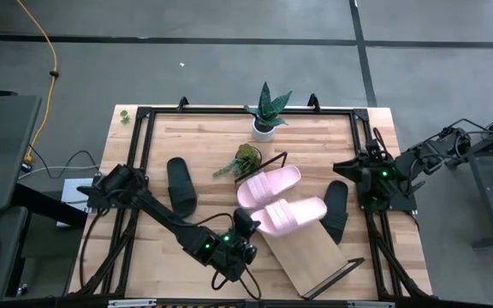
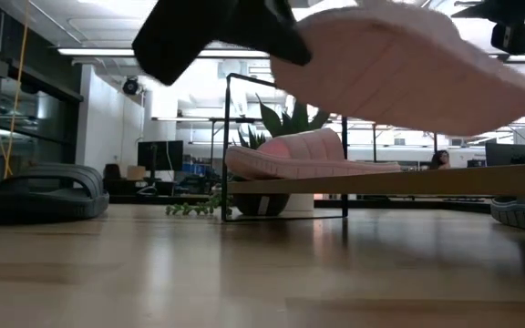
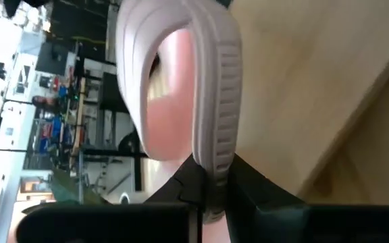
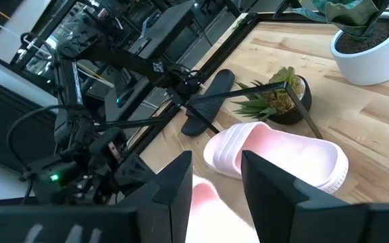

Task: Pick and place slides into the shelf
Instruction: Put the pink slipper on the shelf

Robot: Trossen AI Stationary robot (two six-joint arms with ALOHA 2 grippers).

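Note:
My left gripper [image 1: 245,228] is shut on a light pink slide [image 1: 291,214], which it holds above the shelf [image 1: 315,252], a light-wood board with black wire ends lying slantwise on the table. The second pink slide [image 1: 268,184] rests sole-down on the board's far part. One black slide [image 1: 181,186] lies flat on the table to the shelf's left. The other black slide [image 1: 336,210] lies beside the shelf's right side. My right gripper [image 4: 215,185] waits open at the table's right edge, away from the slides. My left gripper pinches the pink slide's sole at the end nearest it [image 3: 213,172], with one finger [image 3: 255,185] on either face of the sole. The fingers come roughly level from the table's left-near side, along the slide's length. The slide [image 2: 408,64] is lifted clear above the board.
A spiky plant in a white pot [image 1: 265,120] stands at the far edge. A small plant in a dark pot [image 1: 246,159] sits by the shelf's far wire end [image 1: 264,162]. The board's near half is bare. A black frame [image 1: 144,115] runs round the tabletop.

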